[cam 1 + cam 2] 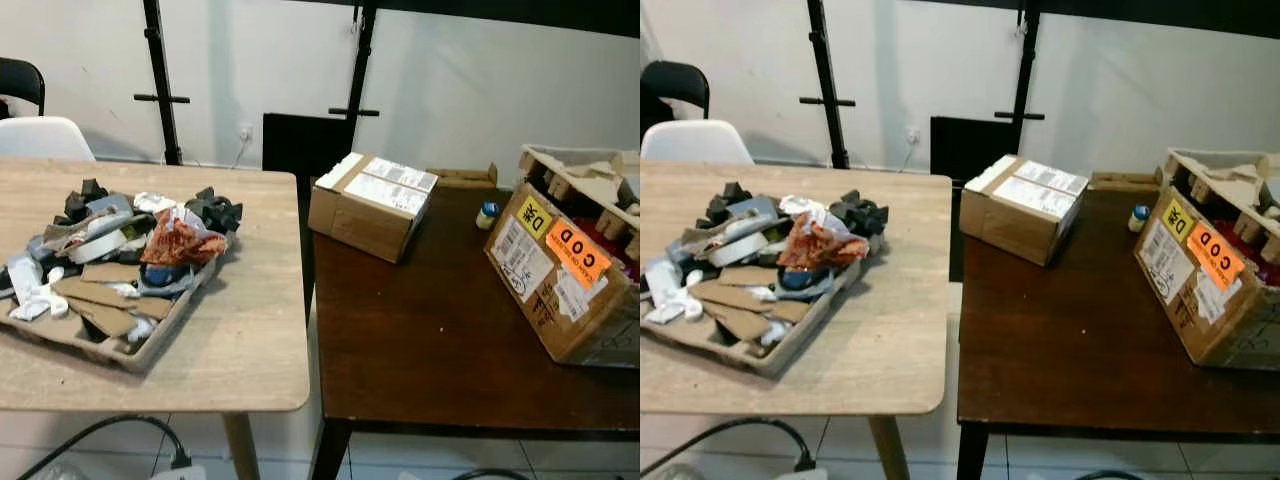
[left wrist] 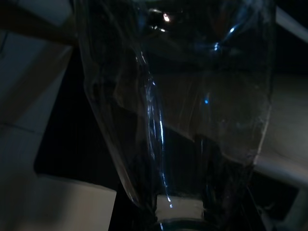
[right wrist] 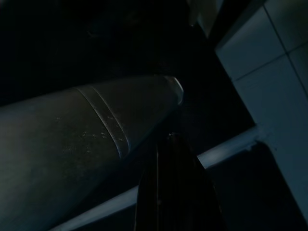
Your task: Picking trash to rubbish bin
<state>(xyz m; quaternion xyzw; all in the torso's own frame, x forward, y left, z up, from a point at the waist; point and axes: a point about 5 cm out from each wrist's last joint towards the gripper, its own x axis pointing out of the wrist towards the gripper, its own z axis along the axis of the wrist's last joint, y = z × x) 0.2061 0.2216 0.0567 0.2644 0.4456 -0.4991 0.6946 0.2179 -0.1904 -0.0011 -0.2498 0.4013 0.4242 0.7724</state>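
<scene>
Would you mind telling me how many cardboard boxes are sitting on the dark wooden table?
2: a closed box near the dark table's back left corner, and a larger open box with a COD sticker at its right edge. Others may lie outside the frame.

Pale wooden table [image 1: 240, 340] standing edge to edge with a dark brown table [image 1: 440, 340]. On the dark table: a sealed cardboard box [image 1: 372, 205] near its far corner by the pale table, a small jar [image 1: 487, 214] beyond that box, and a big open carton [image 1: 572, 262] with yellow and orange stickers at the far side. White chair [image 1: 42, 137] and black chair [image 1: 20, 82] behind the pale table. Two black stands [image 1: 158, 80] against the white wall. Cable [image 1: 110, 430] on the robot's arm in front of the pale table.
</scene>
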